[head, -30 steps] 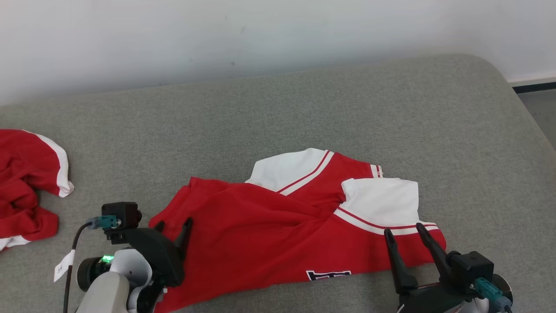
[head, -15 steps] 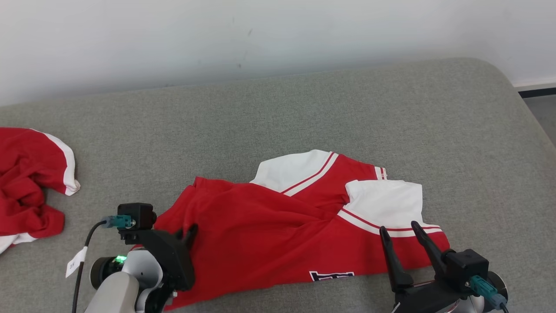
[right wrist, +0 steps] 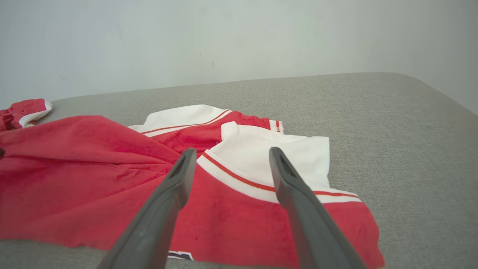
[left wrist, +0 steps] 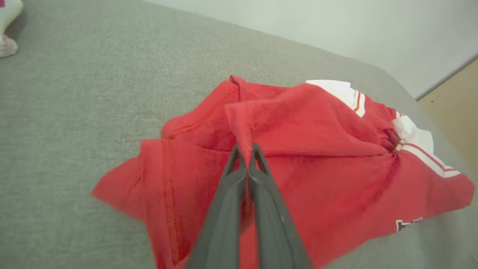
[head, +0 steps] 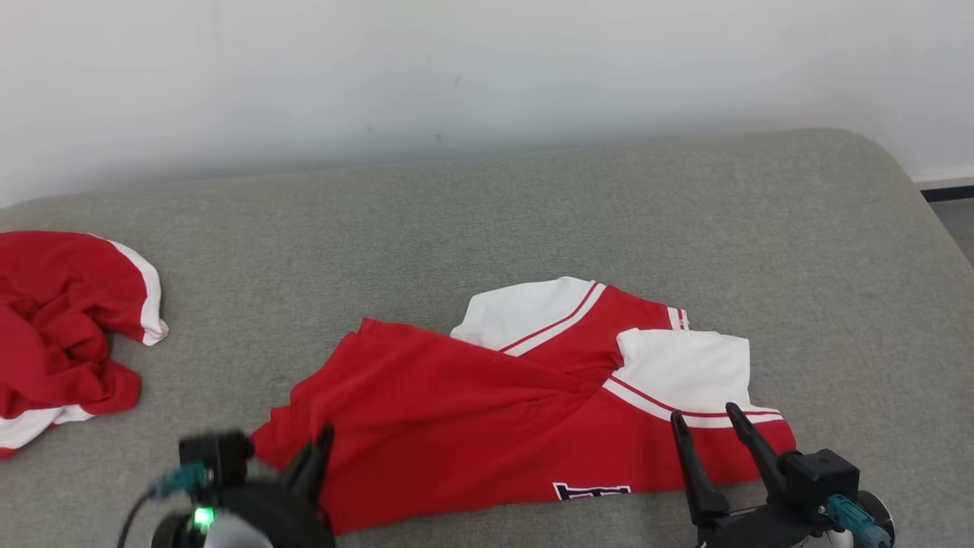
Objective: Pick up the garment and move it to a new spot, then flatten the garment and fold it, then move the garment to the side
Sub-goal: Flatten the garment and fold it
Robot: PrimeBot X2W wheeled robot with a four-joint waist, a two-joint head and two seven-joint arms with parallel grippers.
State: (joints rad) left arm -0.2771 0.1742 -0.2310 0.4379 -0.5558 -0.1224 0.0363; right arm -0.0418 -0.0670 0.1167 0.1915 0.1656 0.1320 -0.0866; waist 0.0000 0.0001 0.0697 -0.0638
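left jaws pinch a fold of the red garment (left wrist: 317, 123), right jaws gape wide near its other end.

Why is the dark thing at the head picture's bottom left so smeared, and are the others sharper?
Head view: the left gripper is smeared, probably motion blur; the red garment and right gripper are crisp. Left wrist view: the fingers are sharp, the garment slightly soft. Right wrist view: even light, no glare.
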